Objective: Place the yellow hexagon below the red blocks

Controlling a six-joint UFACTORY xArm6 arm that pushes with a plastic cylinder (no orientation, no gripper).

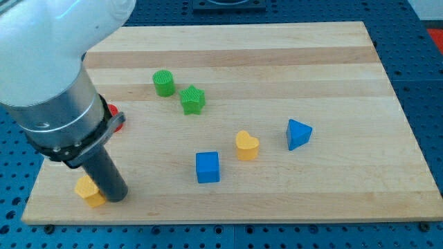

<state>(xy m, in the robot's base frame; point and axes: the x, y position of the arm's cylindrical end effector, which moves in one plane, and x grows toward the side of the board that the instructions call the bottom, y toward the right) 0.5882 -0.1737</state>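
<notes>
Nearest the view's bottom: yellow hexagon point(89, 191), close to the bottom-left corner of the board point(277, 55), touching or nearly touching the rod on its right. Tip point(117, 196) down at the board just right of the hexagon; no jaws to open or shut, only a bare rod, contact itself too close to call. Probably light, stiff, a little slick on the smooth wood: likely to slide easily, and to spin off if struck off-centre. No taking hold possible; best pushed square on a flat side, through the middle. Red blocks mostly hidden behind the arm; only a sliver of red point(116, 121) showing at the view's left, above the hexagon. Hexagon looks already below that red, so little travel likely needed. Board flat, pale, striped wood, resting on a blue perforated table point(422, 69). Little margin to the bottom and left edges here: risk of shoving the hexagon off. Well apart: green cylinder point(164, 83), green star point(193, 99), blue cube point(207, 167), yellow heart point(246, 145), blue triangle point(298, 133).
</notes>
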